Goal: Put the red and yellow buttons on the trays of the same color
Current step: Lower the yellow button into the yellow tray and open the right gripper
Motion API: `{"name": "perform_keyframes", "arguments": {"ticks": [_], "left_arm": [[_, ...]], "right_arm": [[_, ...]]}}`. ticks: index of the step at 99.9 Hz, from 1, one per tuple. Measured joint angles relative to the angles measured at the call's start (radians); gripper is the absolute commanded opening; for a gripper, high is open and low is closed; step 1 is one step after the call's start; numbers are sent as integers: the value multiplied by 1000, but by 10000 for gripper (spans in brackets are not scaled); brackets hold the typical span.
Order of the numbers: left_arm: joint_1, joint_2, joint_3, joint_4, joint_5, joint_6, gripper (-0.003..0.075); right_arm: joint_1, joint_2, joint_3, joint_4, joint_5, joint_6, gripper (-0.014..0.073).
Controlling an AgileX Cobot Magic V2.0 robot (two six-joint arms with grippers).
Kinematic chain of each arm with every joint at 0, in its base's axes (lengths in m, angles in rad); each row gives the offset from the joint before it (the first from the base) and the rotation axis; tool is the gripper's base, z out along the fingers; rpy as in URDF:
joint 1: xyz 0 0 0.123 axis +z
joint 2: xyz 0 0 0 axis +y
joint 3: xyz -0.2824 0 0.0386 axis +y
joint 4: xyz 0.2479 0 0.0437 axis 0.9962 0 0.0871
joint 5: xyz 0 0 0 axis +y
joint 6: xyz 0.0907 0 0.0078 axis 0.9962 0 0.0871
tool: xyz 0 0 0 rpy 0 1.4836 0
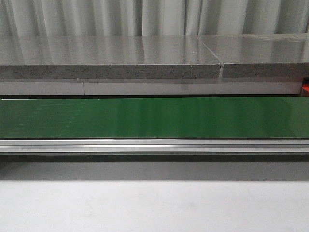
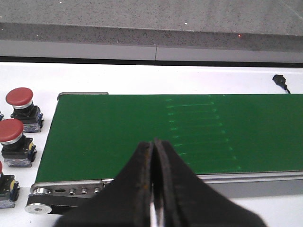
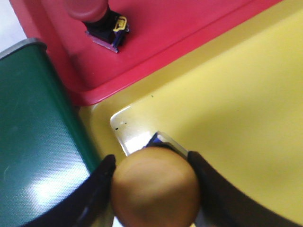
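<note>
In the right wrist view my right gripper point(image 3: 152, 163) is shut on a yellow button point(image 3: 155, 188), its dark fingers point(image 3: 102, 177) pressed to both sides of the cap, over the yellow tray point(image 3: 227, 109). Beside it the red tray point(image 3: 165, 33) holds a red button point(image 3: 97, 14). In the left wrist view my left gripper point(image 2: 155, 144) is shut and holds nothing, above the near edge of the green belt point(image 2: 118, 132). Two red buttons point(image 2: 20, 101) point(image 2: 12, 137) stand off the belt's end, and part of a third button point(image 2: 5, 187) shows at the frame edge. Neither gripper appears in the front view.
The green conveyor belt point(image 1: 154, 117) runs across the front view, with a metal rail point(image 1: 154, 145) along its near side and a grey stone slab point(image 1: 111, 58) behind it. The belt's end point(image 3: 33, 123) lies beside both trays. A black cable end point(image 2: 280, 81) lies on the white table.
</note>
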Motion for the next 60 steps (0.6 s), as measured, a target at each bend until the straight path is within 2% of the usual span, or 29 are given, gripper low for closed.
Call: {"name": "perform_keyframes", "arguments": {"ticks": [48,60], "left_arm": [[0,0,0,0,0,0,-19],[0,0,0,0,0,0,-19]], "right_arm": [[0,187,0,9,-89,2,148],[0,214,0,9,-91,2,227]]}}
